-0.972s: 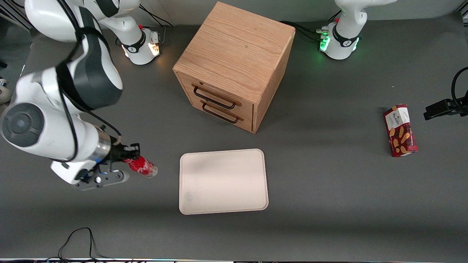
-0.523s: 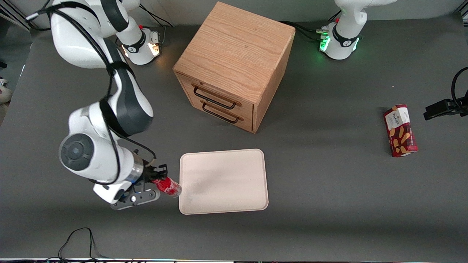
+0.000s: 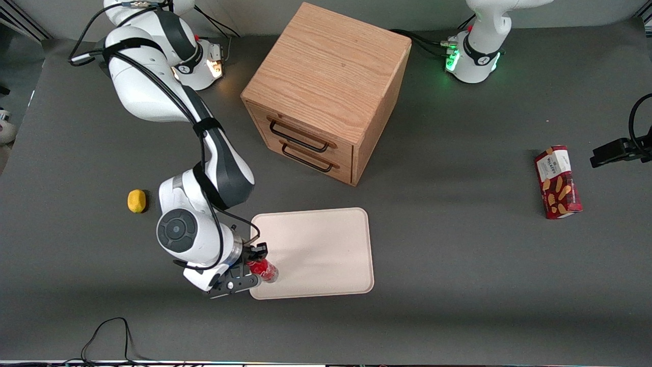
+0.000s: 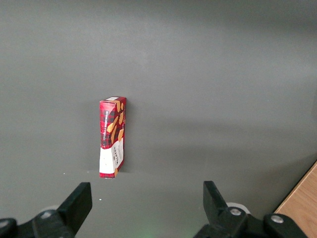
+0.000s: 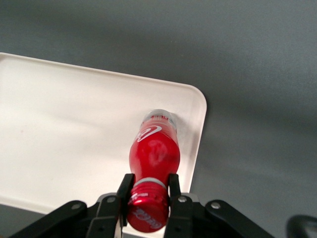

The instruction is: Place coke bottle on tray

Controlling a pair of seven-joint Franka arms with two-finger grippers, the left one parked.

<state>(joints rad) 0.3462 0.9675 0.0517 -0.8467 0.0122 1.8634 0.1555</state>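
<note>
Red and shiny, the coke bottle (image 3: 263, 268) is pinched at its cap by the gripper (image 3: 253, 261), one black finger (image 5: 124, 186) pressed on each side. The bottle (image 5: 154, 153) hangs cap up with its clear base over the tray (image 3: 326, 239), close to the tray's corner that is nearest the front camera on the working arm's end. The base looks very close to the tray (image 5: 59, 129) floor, but I cannot tell if it touches. The tray is cream-white with round corners and a low rim, and it lies flat on the grey bench (image 3: 458, 285). A wooden drawer box (image 3: 326, 92) with two dark handles stands on the bench farther from the front camera than the tray. A small yellow thing (image 3: 136, 201), maybe a lemon, sits on the bench toward the working arm's end. A red biscuit box (image 3: 558, 182) lies flat toward the parked arm's end of the bench, well apart from the tray, and the parked arm's camera sees the box (image 4: 113, 137) too.
</note>
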